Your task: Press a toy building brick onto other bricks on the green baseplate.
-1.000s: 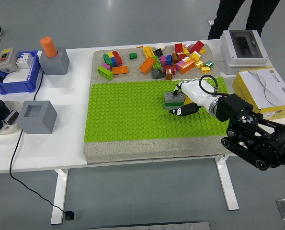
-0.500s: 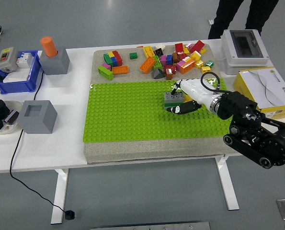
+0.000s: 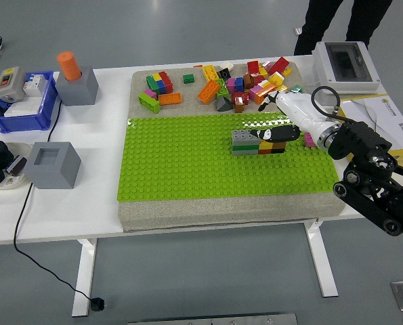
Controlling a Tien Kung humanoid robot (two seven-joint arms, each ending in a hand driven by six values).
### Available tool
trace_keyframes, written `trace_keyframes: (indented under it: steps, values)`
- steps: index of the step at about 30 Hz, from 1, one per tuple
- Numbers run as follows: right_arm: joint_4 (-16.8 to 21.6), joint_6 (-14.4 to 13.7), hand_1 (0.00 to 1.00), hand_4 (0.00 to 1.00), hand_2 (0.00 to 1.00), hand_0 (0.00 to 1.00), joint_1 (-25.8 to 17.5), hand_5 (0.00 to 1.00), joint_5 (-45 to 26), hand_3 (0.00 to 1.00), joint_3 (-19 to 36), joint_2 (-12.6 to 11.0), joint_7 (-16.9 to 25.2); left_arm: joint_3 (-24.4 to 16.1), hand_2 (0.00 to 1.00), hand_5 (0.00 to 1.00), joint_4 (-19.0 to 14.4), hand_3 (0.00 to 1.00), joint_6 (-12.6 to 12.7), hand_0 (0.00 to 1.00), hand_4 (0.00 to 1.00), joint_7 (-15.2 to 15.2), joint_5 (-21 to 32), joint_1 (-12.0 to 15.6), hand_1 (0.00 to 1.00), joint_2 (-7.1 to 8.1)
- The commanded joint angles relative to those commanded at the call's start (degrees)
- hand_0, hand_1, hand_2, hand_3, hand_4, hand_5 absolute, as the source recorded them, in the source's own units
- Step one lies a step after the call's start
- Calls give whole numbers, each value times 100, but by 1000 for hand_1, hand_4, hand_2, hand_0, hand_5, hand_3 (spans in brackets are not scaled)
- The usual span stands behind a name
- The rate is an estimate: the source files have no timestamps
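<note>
Bricks of grey plastic (image 3: 245, 142) stand as a low stack on the bright green studded baseplate (image 3: 181, 162), a little right of its middle, and an orange brick (image 3: 274, 146) sits just beside them on the right. The robot's right hand (image 3: 282, 130), white with black fingertips, hovers over this orange brick. Its fingers (image 3: 267, 135) are stretched forward and lie almost flat, with the tips close to the grey stack; I cannot tell if they touch the bricks or press on them, and I see nothing clamped between them. The left arm does not show at all.

Behind the baseplate, on the far strip of the grey mat (image 3: 187, 217), a heap of loose coloured bricks (image 3: 245, 84) waits. A person in dark trousers (image 3: 336, 24) stands at the far side of the white table (image 3: 66, 210) and does not reach in.

My guess is that the pressing is over for now, and that the right hand is rising away from the stack. The next move, I think, calls for drawing the hand away to the right, clear of the stack, without sliding the brick sideways.
</note>
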State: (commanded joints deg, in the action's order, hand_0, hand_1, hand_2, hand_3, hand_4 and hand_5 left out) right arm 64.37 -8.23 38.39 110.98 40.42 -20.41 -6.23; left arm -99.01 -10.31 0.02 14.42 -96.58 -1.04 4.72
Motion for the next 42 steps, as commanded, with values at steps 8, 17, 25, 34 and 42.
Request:
trace_keyframes:
  steps: [8, 17, 25, 34, 42]
  values:
    - [-41, -74, 671, 739, 687, 723, -460, 200, 731, 683, 511, -317, -71, -25, 775, 851, 0, 434, -29, 787, 998, 2, -84, -14, 801, 23]
    - [-128, -238, 666, 723, 706, 709, -983, 158, 985, 690, 1123, -297, -49, -26, 775, 850, 0, 436, -59, 787, 998, 10, -129, -41, 801, 32]
    - [-411, -38, 737, 717, 793, 734, -768, 144, 1034, 696, 712, -275, -192, -47, 776, 852, 0, 438, -61, 787, 998, 11, -161, -63, 801, 25]
    - [-592, 87, 751, 722, 812, 743, -603, 150, 1048, 697, 555, -253, -271, -51, 776, 853, 0, 438, -60, 787, 998, 12, -166, -79, 802, 24]
    - [-805, 181, 761, 726, 826, 753, -393, 163, 993, 700, 313, -178, -303, -53, 776, 854, 0, 439, -61, 787, 998, 12, -172, -84, 802, 25]
